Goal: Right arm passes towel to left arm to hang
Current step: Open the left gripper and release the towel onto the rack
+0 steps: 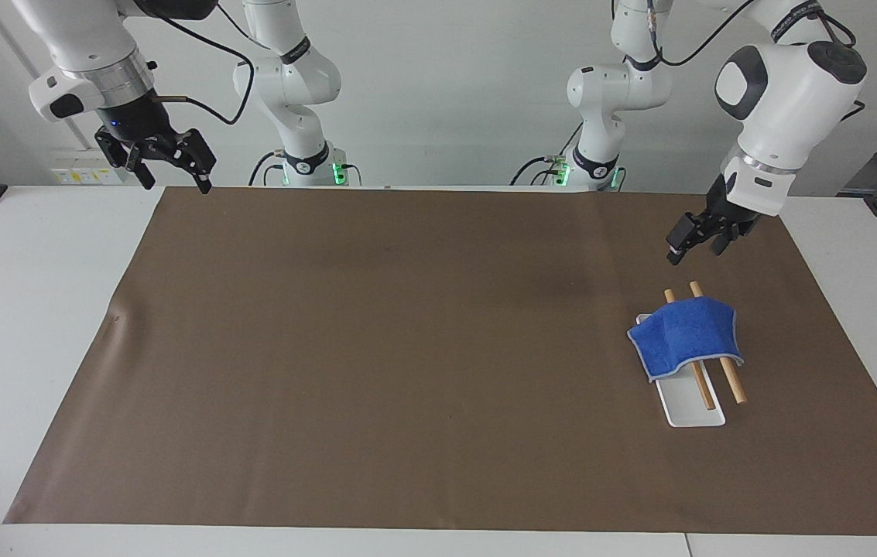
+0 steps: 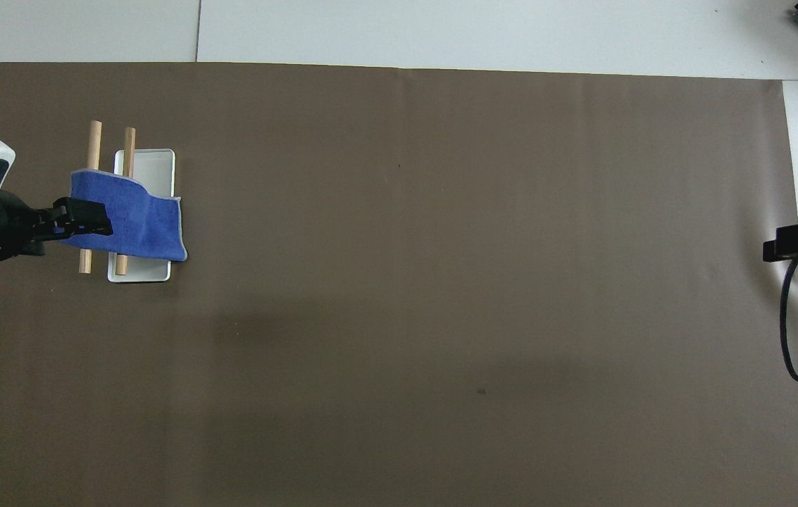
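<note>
Towel [image 1: 684,338]: we find it draped over two wooden rods [image 1: 731,377], one on the white tray [image 1: 692,411] and one beside it, below the left gripper [image 1: 697,246].
Left gripper: raised, apparently empty, fingers apart.
Right gripper [image 1: 167,164]: waiting well apart, fingers apart.

A: Arms, two? 
B: Both white, jointed, each with a silver wrist ring, a looping black cable and a black two-finger hand: left hand [image 1: 697,241], right hand [image 1: 166,158].
A: Bases? 
B: Green lights glowing.

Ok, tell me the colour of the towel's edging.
Thin light grey, around the bright-blue towel; it shows best in the facing view.
</note>
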You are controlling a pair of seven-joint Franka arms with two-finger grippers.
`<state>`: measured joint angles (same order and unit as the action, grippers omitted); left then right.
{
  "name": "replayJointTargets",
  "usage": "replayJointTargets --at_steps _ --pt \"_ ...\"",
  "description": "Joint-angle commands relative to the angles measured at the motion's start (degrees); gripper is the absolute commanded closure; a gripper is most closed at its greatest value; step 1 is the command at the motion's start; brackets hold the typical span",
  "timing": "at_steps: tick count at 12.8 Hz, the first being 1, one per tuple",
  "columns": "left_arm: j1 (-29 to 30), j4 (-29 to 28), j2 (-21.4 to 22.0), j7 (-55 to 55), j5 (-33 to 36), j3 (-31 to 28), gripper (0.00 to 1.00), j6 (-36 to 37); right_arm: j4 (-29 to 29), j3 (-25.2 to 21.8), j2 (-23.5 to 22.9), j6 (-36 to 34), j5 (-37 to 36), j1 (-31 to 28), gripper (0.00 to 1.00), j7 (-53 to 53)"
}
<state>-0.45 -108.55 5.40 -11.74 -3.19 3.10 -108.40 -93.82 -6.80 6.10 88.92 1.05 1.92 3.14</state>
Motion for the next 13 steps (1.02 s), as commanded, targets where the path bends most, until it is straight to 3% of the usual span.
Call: replayJointTargets --at_steps 1,7,13 --pt "-0.6 6.2 -2.0 4.1 2.4 0.0 0.0 5.7 -1.7 -0.1 1.5 0.6 0.3 -0.2 0.0 -0.4" --pt "-0.3 21.0 -7.3 4.1 3.4 0.1 0.0 18.1 -1.7 -0.1 1.5 0.6 0.3 -0.2 0.0 -0.4" --pt "-0.8 19.5 -5.5 3.6 3.1 0.2 0.0 18.1 -1.7 -0.1 1.5 0.6 0.3 -0.2 0.0 -0.4"
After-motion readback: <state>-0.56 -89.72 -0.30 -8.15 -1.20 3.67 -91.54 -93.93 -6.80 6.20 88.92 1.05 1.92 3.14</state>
